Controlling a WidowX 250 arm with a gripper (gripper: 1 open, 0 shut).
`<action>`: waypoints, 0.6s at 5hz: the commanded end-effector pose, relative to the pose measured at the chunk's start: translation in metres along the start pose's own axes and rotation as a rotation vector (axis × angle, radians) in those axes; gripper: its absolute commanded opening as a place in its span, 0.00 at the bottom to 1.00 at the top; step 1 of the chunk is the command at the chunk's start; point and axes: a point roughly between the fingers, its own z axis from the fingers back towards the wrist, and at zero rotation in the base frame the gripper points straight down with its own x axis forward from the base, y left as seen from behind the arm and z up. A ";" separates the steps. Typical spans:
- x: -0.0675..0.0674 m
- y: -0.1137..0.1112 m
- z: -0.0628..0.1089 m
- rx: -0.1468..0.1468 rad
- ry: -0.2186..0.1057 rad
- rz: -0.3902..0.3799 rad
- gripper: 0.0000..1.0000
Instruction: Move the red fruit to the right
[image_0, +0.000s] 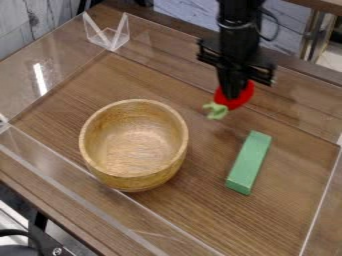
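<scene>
One red fruit (238, 93), green leafy bit downward, was clasped in my gripper (234, 82), above the wooden table (171, 75) and beyond the green rectangular block (249, 162).

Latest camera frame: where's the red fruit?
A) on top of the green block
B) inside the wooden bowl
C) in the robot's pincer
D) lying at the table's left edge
C: the red fruit is held in the pincer, apart from both the wooden bowl and the green block.
</scene>
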 end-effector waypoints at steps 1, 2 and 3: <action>0.003 -0.009 -0.004 -0.005 -0.016 -0.004 0.00; 0.001 -0.013 -0.019 -0.011 0.004 -0.021 0.00; -0.001 -0.014 -0.031 -0.020 0.023 -0.038 0.00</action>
